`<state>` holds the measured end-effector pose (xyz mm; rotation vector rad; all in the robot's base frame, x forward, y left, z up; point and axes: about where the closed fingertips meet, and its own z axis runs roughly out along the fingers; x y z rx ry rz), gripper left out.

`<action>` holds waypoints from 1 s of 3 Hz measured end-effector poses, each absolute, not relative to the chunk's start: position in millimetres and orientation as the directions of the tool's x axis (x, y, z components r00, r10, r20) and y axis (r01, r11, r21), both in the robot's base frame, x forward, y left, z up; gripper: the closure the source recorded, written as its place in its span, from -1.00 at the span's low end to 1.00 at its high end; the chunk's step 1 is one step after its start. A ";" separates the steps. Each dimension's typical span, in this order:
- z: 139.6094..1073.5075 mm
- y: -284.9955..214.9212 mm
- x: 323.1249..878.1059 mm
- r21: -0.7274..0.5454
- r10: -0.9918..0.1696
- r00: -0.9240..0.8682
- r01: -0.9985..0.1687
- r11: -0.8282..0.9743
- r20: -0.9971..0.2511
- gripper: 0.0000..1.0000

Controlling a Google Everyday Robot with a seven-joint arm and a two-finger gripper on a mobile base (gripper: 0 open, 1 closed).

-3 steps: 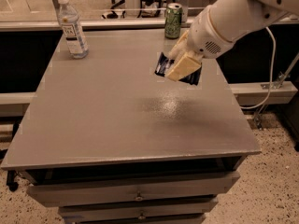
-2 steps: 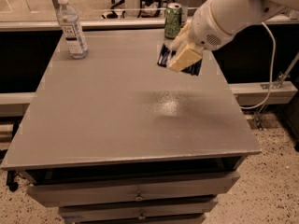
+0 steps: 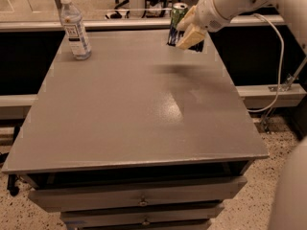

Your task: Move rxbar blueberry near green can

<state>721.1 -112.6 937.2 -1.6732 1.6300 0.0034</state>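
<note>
- A flat grey counter [image 3: 120, 119] carries a slim green drink can with a silver top [image 3: 177, 13], which stands at the far edge.
- A white robot arm [image 3: 230, 1] is extended in from the right of the can.
- A clear plastic water bottle with a white cap [image 3: 75, 28] stands well apart from the can, to its left.
- The pale two-fingered end effector [image 3: 189, 35] is held just in front of the can, above the counter, and is clamped on the bar.
- The rxbar blueberry [image 3: 171, 37], a small flat bar in a dark blue wrapper, is gripped tilted just in front of the can. It is judged to be off the surface, since a shadow lies below it.
- The can could be tipped or pushed off the far edge if the end effector is carried further toward it. Whether they already touch cannot be told.
- The bar could bounce away if it is released before being lowered.
- Compared with a second ago, the end effector and bar have been carried from well in front of the can to just beside it. The can and bottle are unmoved.
</note>
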 end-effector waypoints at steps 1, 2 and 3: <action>939.8 -132.4 763.1 -0.559 -0.846 0.186 -0.815 0.151 -0.499 1.00; 951.8 -152.0 792.9 -0.611 -0.847 0.189 -0.770 0.187 -0.498 1.00; 954.1 -160.9 809.7 -0.632 -0.852 0.189 -0.750 0.197 -0.489 1.00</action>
